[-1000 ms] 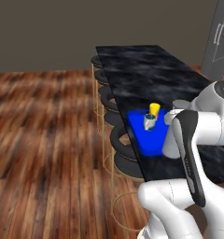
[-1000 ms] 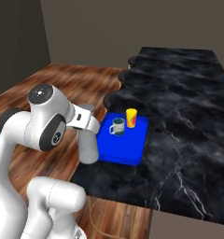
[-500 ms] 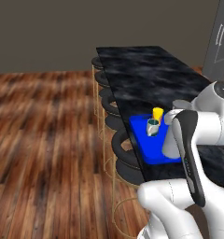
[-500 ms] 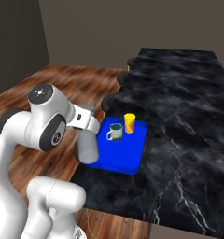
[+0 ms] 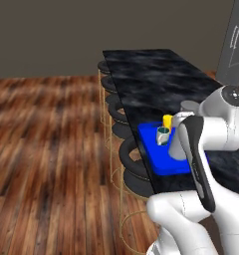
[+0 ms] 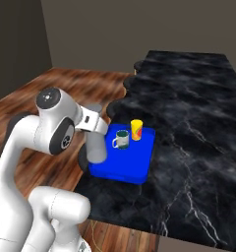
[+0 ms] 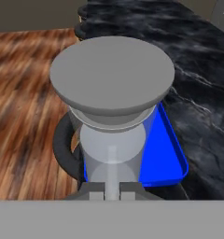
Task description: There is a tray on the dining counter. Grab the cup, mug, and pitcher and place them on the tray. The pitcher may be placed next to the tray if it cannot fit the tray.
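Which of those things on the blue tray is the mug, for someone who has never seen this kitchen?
Find the long black marble dining counter with stools along one side, then the bright blue tray at its near edge. Two small vessels stand on the tray's far part. The mug is the short white one with a side handle and teal inside, unlike the taller yellow handleless cup just beside it.

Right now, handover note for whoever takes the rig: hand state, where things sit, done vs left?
Hand: shut on the grey pitcher, carried above the near edge of the blue tray.
Tray sits on the dining counter, by its stool-side edge.
Done: yellow cup and white mug stand upright on the tray's far half.
Left: set the pitcher on the tray's bare near half, or beside it if it will not fit.
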Tool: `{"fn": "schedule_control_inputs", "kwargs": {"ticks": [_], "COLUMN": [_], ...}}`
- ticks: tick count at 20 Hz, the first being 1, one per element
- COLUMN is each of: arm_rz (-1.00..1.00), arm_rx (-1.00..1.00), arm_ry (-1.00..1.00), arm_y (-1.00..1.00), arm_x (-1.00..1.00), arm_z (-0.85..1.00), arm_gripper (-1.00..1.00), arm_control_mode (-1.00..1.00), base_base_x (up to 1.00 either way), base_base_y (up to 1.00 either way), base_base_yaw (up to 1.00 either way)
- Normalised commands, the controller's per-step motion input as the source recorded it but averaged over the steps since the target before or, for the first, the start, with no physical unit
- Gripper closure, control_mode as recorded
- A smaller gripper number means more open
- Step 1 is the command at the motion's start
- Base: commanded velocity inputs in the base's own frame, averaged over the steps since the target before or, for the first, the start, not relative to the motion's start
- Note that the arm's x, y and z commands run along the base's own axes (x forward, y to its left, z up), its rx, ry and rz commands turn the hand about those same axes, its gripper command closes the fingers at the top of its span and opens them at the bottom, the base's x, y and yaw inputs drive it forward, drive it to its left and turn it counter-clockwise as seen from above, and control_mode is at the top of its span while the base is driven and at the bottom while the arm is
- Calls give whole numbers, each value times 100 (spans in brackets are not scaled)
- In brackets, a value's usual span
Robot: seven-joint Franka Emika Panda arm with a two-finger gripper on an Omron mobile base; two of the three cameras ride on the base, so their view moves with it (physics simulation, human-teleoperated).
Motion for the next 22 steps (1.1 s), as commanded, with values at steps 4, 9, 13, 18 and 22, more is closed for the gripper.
{"fn": "schedule_control_inputs", "kwargs": {"ticks": [4,9,13,18,22], "arm_rz": [-2,0,0,0,0], "arm_rx": [0,0,0,0,0], "arm_ry": [-5,1,5,2,0], "arm_y": [0,0,-9,-15,-20], "arm_x": [29,20,18,29,29], "arm_z": [0,0,0,0,0], "arm_gripper": [100,100,100,100,100], "arm_control_mode": [-100,-100,-100,-100,-100], "base_base_x": [0,0,0,0,0], "base_base_y": [0,0,0,0,0], "base_base_yaw": [0,0,0,0,0]}}
